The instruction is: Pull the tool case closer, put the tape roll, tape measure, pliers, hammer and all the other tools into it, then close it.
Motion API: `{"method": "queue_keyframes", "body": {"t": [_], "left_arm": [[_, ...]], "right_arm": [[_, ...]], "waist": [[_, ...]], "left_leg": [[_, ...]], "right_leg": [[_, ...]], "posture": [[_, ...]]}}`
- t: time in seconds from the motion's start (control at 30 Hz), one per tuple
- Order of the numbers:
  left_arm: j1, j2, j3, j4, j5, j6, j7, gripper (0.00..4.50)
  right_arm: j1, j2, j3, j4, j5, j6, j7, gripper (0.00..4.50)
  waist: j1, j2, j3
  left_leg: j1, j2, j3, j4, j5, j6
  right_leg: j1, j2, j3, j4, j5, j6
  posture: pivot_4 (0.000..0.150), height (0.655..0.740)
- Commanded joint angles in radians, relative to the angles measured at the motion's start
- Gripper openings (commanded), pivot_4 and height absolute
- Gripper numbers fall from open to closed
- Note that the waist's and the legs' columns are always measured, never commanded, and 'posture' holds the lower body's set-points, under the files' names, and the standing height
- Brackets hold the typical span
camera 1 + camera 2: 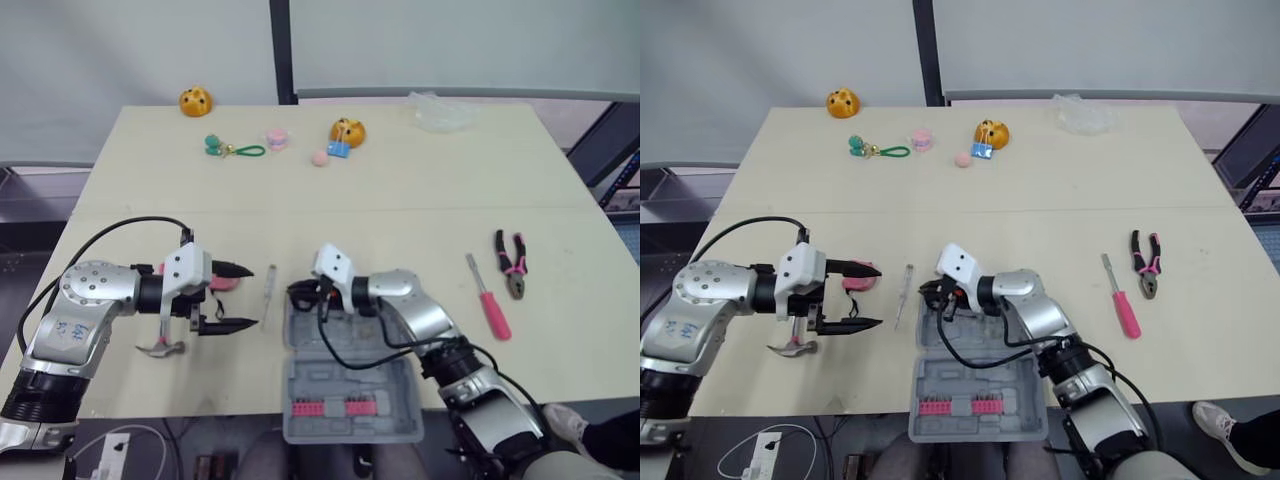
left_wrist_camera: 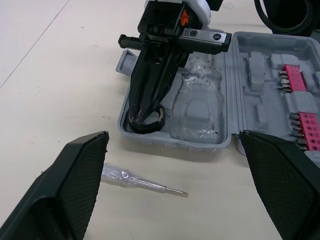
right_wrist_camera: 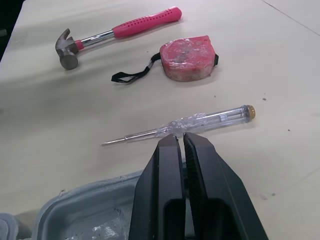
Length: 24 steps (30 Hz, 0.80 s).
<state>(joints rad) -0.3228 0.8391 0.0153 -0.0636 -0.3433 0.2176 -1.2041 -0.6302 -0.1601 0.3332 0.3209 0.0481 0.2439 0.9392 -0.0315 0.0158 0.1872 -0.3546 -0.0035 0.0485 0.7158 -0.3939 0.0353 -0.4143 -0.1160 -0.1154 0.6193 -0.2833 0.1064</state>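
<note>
On the far side of the table (image 1: pixel 420 180), well apart from both arms: two orange toys (image 1: pixel 195 100) (image 1: pixel 347 131), one green keyring (image 1: pixel 232 148), one small pink trinket (image 1: pixel 277 138), one pink ball (image 1: pixel 320 157), one clear plastic bag (image 1: pixel 440 110).

Near edge, centre: tool case (image 1: pixel 390 385), grey, lid open flat, two pink bit strips (image 1: pixel 328 405) in the nearer half. The right arm's own black cable lies across the case's moulded tray.

Right gripper (image 3: pixel 181 141): reaching into the far left compartment of the case, fingers drawn to a thin gap, pinching the tape roll (image 2: pixel 145 126), which sits tilted at the fingertips inside that compartment.

Left gripper (image 1: pixel 250 295): fingers spread wide, holding nothing, hovering over the table just left of the case.

- Clear tester screwdriver (image 3: pixel 200 120): on the table between the left gripper's tips and the case wall.
- Tape measure (image 3: pixel 187 59), red-pink: just beyond the left gripper.
- Hammer (image 3: pixel 115 35), pink handle: partly under the left wrist.
- Pink-handled screwdriver (image 1: pixel 490 300) and pliers (image 1: pixel 513 262): side by side, well to the right of the case.

Count: one case, one tape roll, one tape measure, one hammer, one pair of pliers, two screwdrivers.
</note>
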Motion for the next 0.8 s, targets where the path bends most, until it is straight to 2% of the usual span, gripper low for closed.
{"method": "queue_keyframes", "body": {"t": [0.03,0.07,0.3,0.4,0.43,0.8], "left_arm": [[-0.005,0.01,0.011,-0.007,0.003,-0.01,-0.003,4.5],[-0.004,0.01,0.011,-0.006,0.003,-0.01,-0.003,4.5],[-0.008,0.009,0.011,0.002,0.01,-0.018,0.0,4.5],[-0.011,0.008,0.012,0.011,0.015,-0.025,-0.002,4.5],[-0.012,0.007,0.011,0.013,0.016,-0.027,-0.002,4.5],[-0.023,-0.004,0.002,0.034,0.025,-0.049,-0.004,4.5]], "right_arm": [[-0.006,0.009,-0.013,-0.031,0.015,-0.017,-0.013,1.48],[-0.008,0.009,-0.013,-0.029,0.016,-0.016,-0.012,2.0],[-0.019,0.003,-0.011,0.02,0.003,-0.034,-0.014,2.0],[-0.023,0.004,-0.012,0.025,0.002,-0.037,-0.012,1.17],[-0.024,0.003,-0.013,0.026,0.0,-0.041,-0.014,0.72],[-0.024,-0.001,-0.003,0.044,-0.017,-0.033,-0.019,0.72]], "waist": [[0.0,0.0,0.0],[0.0,0.0,0.0],[0.0,0.0,0.0],[0.0,0.0,0.0],[0.0,0.0,0.0],[0.0,0.0,0.0]], "left_leg": [[0.0,0.0,0.0,0.0,0.0,0.0],[0.0,0.0,0.0,0.0,0.0,0.0],[0.0,0.0,0.0,0.0,0.0,0.0],[0.0,0.0,0.0,0.0,0.0,0.0],[0.0,0.0,0.0,0.0,0.0,0.0],[0.0,0.0,0.0,0.0,0.0,0.0]], "right_leg": [[0.0,0.0,0.0,0.0,0.0,0.0],[0.0,0.0,0.0,0.0,0.0,0.0],[0.0,0.0,0.001,0.0,0.0,0.0],[0.0,0.0,0.001,0.0,0.0,0.0],[0.0,0.0,0.001,0.0,0.0,0.0],[0.0,0.0,0.001,0.0,0.0,0.0]], "posture": [[0.15,0.74],[0.15,0.74],[0.15,0.74],[0.15,0.74],[0.15,0.74],[0.15,0.74]]}}
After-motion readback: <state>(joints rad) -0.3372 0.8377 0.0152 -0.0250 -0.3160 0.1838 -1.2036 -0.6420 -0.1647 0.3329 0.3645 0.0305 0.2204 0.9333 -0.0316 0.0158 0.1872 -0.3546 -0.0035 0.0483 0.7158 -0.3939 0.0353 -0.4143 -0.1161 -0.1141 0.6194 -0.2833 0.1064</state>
